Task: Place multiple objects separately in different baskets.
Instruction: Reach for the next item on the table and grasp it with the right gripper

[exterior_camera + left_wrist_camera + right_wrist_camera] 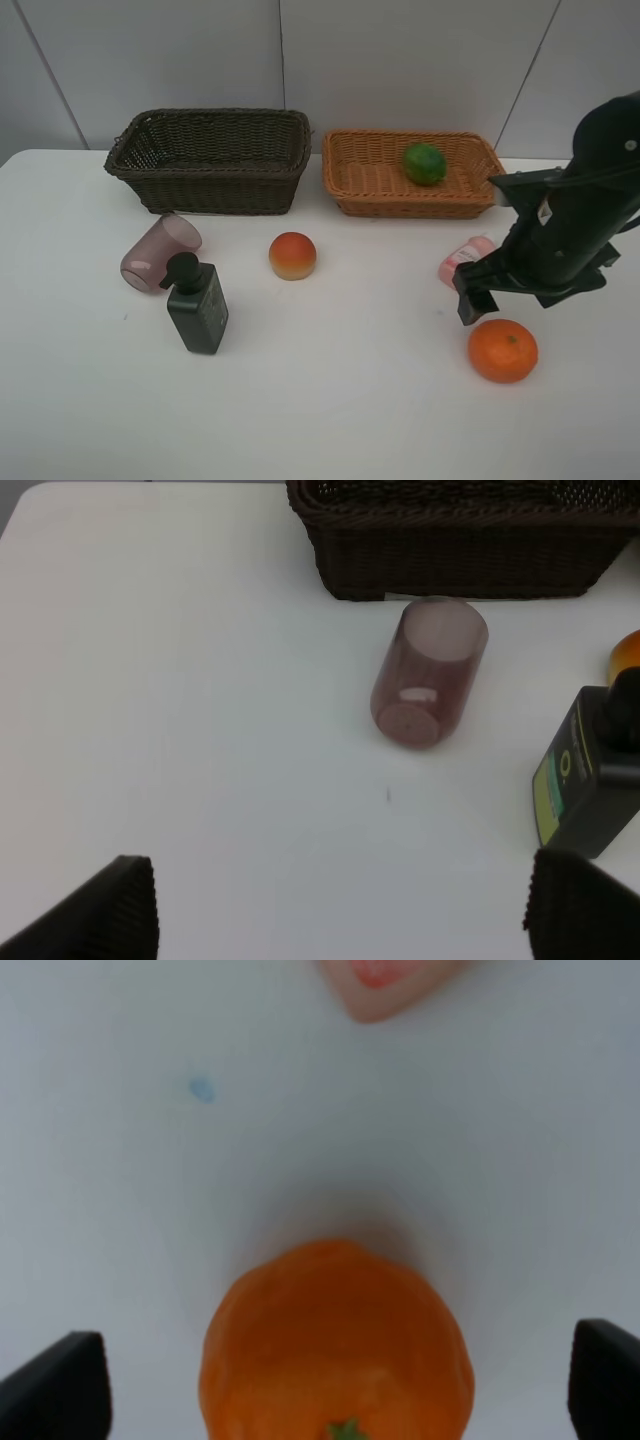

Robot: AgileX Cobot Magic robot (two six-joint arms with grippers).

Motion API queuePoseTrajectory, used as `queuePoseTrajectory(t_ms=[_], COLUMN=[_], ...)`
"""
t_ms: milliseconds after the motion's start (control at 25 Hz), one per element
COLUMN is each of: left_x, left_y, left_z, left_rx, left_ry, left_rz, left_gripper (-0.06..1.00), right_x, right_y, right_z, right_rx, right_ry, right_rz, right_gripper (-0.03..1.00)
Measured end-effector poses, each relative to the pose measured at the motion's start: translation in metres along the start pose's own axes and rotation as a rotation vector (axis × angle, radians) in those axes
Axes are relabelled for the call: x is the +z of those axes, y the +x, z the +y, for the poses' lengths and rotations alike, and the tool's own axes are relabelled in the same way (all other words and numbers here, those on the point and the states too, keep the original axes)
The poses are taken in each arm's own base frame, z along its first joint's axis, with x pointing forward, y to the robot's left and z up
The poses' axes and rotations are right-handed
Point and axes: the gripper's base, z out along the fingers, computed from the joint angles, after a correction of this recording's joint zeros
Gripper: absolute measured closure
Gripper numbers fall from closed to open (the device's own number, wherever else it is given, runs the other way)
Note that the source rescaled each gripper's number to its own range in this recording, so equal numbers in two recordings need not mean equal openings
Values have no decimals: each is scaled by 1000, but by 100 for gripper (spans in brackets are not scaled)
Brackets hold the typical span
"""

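Right tool spread wide, empty, poised over orange on worktop; fruit likely firm, round, rolls readily; grip across widest middle

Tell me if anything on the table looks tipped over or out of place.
The translucent pink cup lies on its side in front of the dark brown basket, near the pump bottle. Nothing looks spilled or damaged.

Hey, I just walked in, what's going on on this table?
A two-armed robot is sorting items into a dark basket and a light basket. The green fruit is already in the light one. The right gripper, open, hovers over the orange. The peach, cup, pump bottle and small pink bottle sit on the table; the left gripper is open.
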Motion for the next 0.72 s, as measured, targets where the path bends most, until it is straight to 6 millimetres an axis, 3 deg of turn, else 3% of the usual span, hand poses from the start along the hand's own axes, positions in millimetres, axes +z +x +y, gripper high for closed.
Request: queuePoseTrajectory(t_ms=[720], left_x=[0], left_y=[0], left_z=[0], left_rx=[0], left_ry=[0], left_rz=[0], left_gripper=[3], right_x=[23], right_y=[22], right_z=[1], right_rx=[-3], right_ry=[-29], right_rz=[-13], right_gripper=[-3])
